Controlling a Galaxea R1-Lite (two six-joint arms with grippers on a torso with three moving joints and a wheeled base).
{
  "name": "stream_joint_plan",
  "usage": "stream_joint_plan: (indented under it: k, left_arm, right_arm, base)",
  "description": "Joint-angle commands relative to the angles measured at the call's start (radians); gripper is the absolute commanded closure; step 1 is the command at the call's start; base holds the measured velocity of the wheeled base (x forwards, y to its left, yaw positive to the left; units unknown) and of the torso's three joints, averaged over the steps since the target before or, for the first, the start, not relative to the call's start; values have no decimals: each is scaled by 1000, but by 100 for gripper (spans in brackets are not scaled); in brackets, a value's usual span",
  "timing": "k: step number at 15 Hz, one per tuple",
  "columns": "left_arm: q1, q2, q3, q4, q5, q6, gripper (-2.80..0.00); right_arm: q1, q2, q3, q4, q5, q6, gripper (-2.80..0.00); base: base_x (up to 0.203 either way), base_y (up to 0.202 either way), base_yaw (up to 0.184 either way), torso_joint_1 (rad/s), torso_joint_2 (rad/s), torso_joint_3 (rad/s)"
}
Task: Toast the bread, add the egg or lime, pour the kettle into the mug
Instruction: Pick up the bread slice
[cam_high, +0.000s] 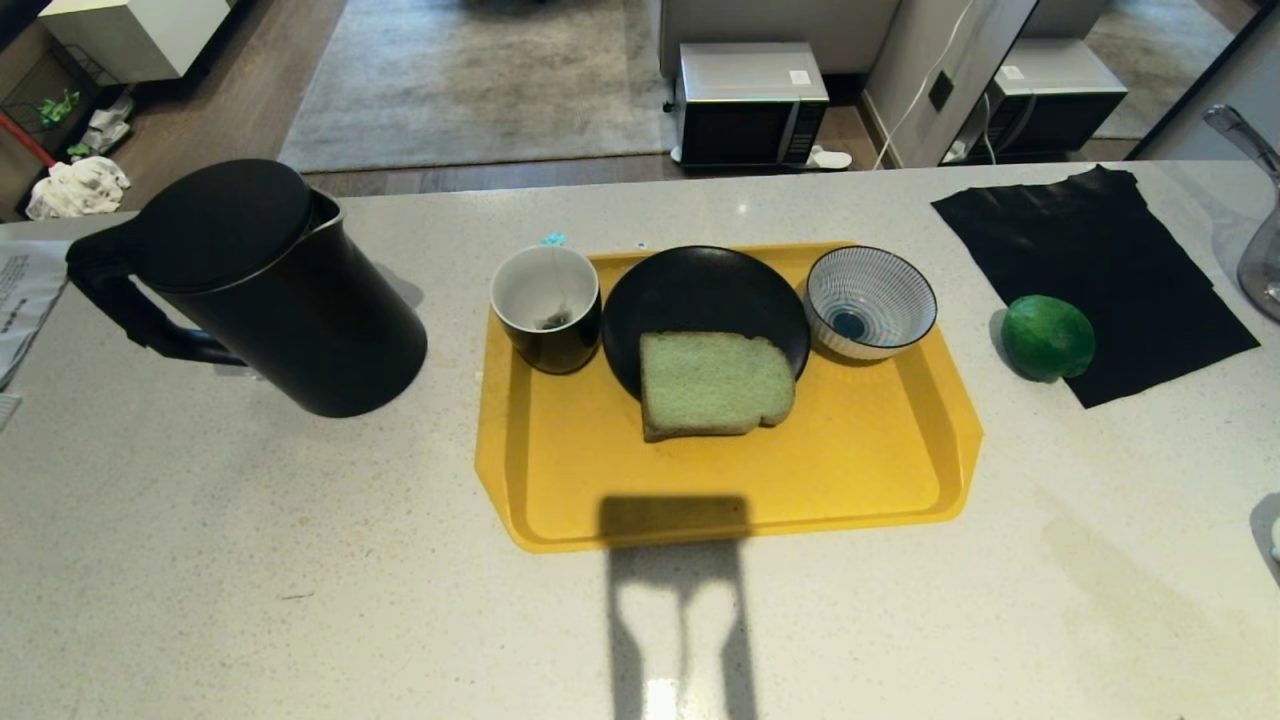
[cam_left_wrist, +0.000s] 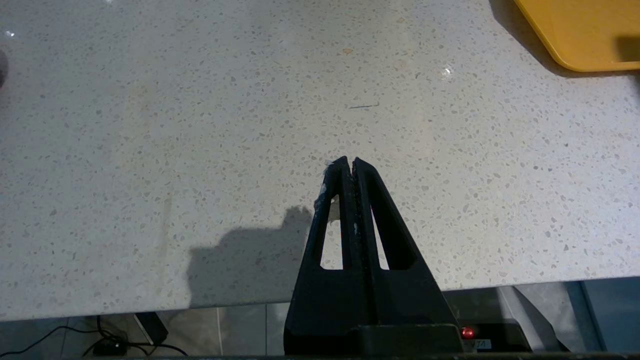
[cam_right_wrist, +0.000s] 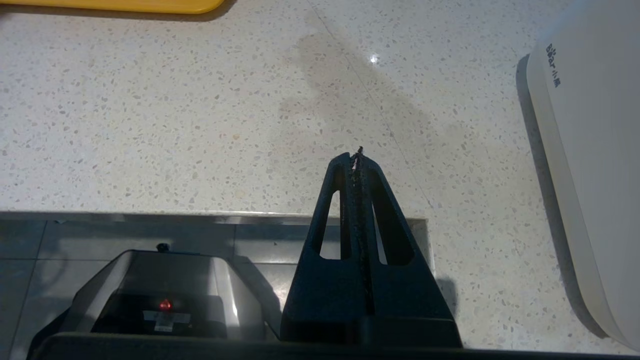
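Hovering pinched together and empty, left gripper (cam_left_wrist: 348, 161) and right gripper (cam_right_wrist: 356, 154) hang over the counter's (cam_left_wrist: 200, 125) near edge, tray (cam_left_wrist: 585, 35) beyond them.

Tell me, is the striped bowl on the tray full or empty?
Empty. The head view looks straight into the bowl on the tray and shows only its blue pattern down to the bottom.

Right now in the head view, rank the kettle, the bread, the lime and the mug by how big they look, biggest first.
1. The kettle, by far the biggest.
2. The bread.
3. The mug, a little smaller than the bread.
4. The lime, the smallest.
All stand at a similar distance, so nearness hardly skews the order.
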Motion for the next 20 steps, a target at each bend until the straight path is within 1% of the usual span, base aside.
stream_joint_plan:
  k: [1,10,12,14,16,20]
  left_arm:
    - [0,-1,15,-1,-1,0,0]
    - [0,-1,15,-1,0,0,0]
    - [0,-1,15,-1,-1,0,0]
    - [0,-1,15,-1,0,0,0]
    - [0,-1,15,-1,0,0,0]
    - [0,-1,15,-1,0,0,0]
  right_arm:
    - [0,2,0,0,0,0,0]
    - [0,2,1,0,2,-11,0]
    - [0,14,-25,2,6,-14,0]
    - [0,76,-93,1,21,-16,0]
    - [1,160,-195,2,89,-17,0]
    - [8,363,-417,17,306,-18,0]
  base:
    - [0,0,0,0,0,0]
    - [0,0,0,0,0,0]
    - [0,0,0,0,0,0]
    - [0,0,0,0,0,0]
    - [0,0,0,0,0,0]
    - [0,0,0,0,0,0]
